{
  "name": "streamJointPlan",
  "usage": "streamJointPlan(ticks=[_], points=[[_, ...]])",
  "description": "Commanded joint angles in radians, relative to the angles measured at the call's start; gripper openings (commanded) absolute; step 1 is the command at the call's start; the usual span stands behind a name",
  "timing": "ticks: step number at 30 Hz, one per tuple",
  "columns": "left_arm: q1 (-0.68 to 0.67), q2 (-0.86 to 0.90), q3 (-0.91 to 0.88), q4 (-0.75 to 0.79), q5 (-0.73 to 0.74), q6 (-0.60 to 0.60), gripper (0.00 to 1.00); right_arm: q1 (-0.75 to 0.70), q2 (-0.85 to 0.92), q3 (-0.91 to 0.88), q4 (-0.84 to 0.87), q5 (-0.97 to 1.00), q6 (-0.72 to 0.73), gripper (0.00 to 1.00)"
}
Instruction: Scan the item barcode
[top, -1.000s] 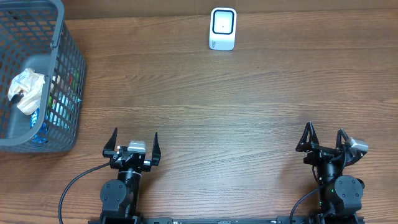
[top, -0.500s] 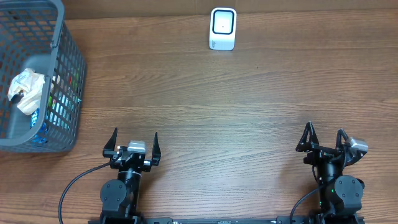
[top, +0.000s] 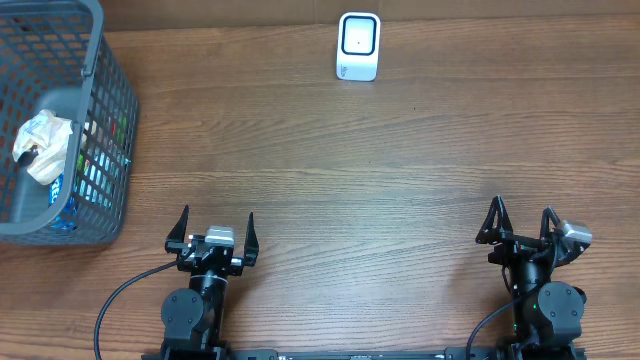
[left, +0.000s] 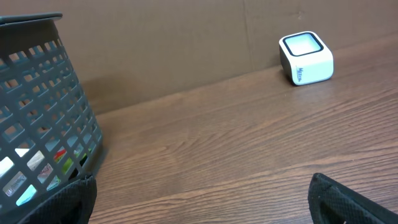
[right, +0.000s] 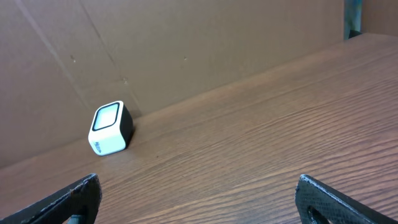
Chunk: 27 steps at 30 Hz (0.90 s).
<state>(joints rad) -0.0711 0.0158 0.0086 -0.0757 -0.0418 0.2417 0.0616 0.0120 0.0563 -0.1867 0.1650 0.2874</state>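
Scanner (top: 358, 46), white w/ dark-rimmed pale window, sits at far edge of counter (top: 330, 170), approx mid-width. Grey mesh basket (top: 112, 150) at far left holds the goods: crumpled white pkg (top: 42, 145) on top, colourful packs (top: 95, 175) lower down by the wall. Left jaws and right jaws both stand wide apart, not on any item, raised at the near edge, well apart from basket and scanner. Only overhead cam looks down into the basket and takes in both arms. Left wrist cam gets the basket (left: 56, 112) side-on, contents just bits of white, red, green behind mesh, w/ scanner (left: 306, 58) far right against cardboard wall (left: 186, 50); dark fingertips (left: 56, 202) at bottom corners. Right wrist cam has scanner (right: 110, 128) at left, window tilted up, basket out of frame. Barcode too small to make out anywhere.
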Motion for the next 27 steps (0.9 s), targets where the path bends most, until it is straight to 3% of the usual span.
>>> streamJointPlan(ticks=[1, 27], points=[[0.006, -0.011, -0.004, 0.002, -0.002, -0.010, 1.00, 0.006, -0.009, 0.001, 0.005, 0.014, -0.003, 1.00], [0.006, -0.011, -0.004, 0.009, -0.014, 0.005, 1.00, 0.006, -0.009, 0.001, 0.005, 0.014, -0.003, 1.00]])
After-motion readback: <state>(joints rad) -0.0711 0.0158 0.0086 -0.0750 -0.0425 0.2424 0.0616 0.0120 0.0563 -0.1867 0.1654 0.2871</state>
